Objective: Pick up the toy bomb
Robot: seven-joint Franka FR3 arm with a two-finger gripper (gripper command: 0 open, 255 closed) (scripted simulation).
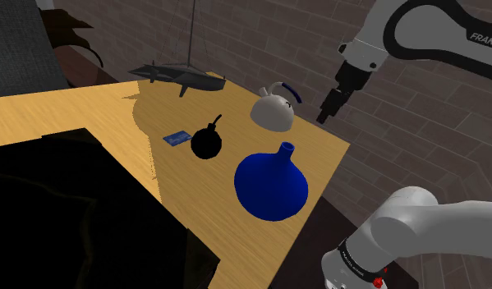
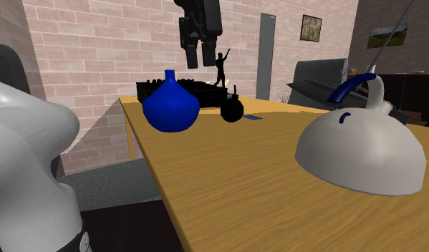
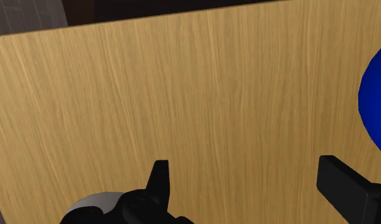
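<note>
Toy bomb [image 1: 206, 143]: black, fuse up, mid-table [image 1: 71, 111], just beside a blue card [image 1: 177, 138], near the blue vase [image 1: 272, 184]. Gripper [image 1: 326, 113]: fingers apart, empty, high by the kettle [image 1: 273, 109] at the table's edge, well apart from the bomb; probably poised to approach.

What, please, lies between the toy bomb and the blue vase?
Nothing: bare wooden tabletop separates toy bomb and blue vase, in the shoulder view.

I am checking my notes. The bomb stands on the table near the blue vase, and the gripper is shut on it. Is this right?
No. The gripper is open and in the air, apart from the bomb, as the second exterior view shows. The rest is right.
</note>
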